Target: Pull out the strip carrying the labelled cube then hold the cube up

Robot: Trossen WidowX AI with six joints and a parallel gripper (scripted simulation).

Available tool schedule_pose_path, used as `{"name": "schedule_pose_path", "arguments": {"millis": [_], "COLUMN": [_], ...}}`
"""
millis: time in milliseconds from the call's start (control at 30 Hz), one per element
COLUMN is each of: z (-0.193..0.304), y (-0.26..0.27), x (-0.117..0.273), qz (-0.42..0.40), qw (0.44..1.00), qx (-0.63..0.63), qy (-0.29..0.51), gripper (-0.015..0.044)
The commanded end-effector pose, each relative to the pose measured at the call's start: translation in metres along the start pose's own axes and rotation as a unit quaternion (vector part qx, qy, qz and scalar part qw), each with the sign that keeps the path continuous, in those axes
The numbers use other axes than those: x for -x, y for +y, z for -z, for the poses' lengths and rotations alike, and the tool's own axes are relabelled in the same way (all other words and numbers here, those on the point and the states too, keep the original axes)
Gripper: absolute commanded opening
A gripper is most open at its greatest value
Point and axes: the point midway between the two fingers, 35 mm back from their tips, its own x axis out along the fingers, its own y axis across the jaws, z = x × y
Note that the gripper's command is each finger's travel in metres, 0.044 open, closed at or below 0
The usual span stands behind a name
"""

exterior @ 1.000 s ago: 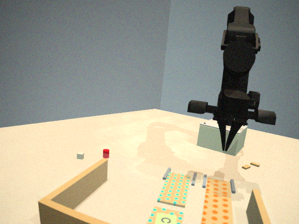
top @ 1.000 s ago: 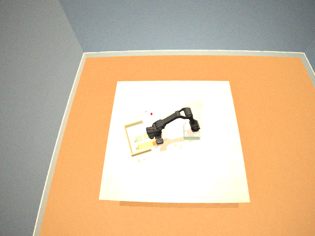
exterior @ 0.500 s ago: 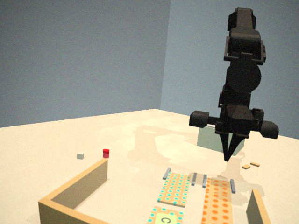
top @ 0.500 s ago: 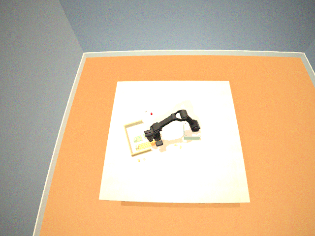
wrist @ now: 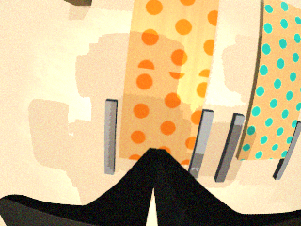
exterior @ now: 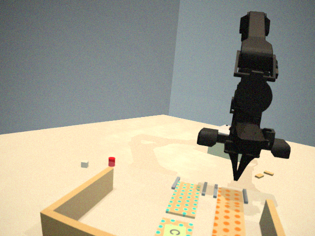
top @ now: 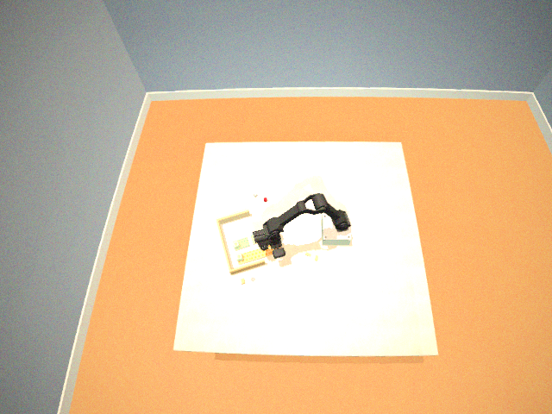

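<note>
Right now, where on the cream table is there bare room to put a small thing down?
Bare cream surface lies between the small grey cube and the arm's shadow. It is crowded by the grey rails, dotted strips and shut gripper.

Two strips (exterior: 230, 213) side by side

The top view looks steeply down from high and far, taking in the whole white table (top: 311, 311) with the arm small at its middle. The exterior view sits low and close beside the tan wall (exterior: 76, 198), facing the arm. The wrist view looks down past the gripper (wrist: 153, 179). All 3 share the orange-dotted strip (wrist: 169, 56).
</note>
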Motion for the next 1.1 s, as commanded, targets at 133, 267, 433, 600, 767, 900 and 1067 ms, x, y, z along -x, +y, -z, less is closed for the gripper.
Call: {"name": "schedule_pose_path", "arguments": {"millis": [133, 267, 433, 600, 767, 900, 1067], "z": [0.002, 0.002, 0.002, 0.003, 0.003, 0.003, 0.003], "y": [-0.002, -0.002, -0.003, -0.004, -0.004, -0.004, -0.004], "x": [-0.016, -0.022, -0.030, -0.038, -0.039, -0.039, -0.039], "qz": [0.002, 0.002, 0.002, 0.002, 0.002, 0.002, 0.002], "qw": [1.000, 1.000, 1.000, 1.000, 1.000, 1.000, 1.000], "qx": [0.002, 0.002, 0.002, 0.002, 0.002, 0.002, 0.002], "qy": [0.003, 0.003, 0.003, 0.003, 0.003, 0.003, 0.003], "gripper": [0.0000, 0.0000, 0.0000, 0.0000, 0.0000, 0.0000, 0.0000]}}
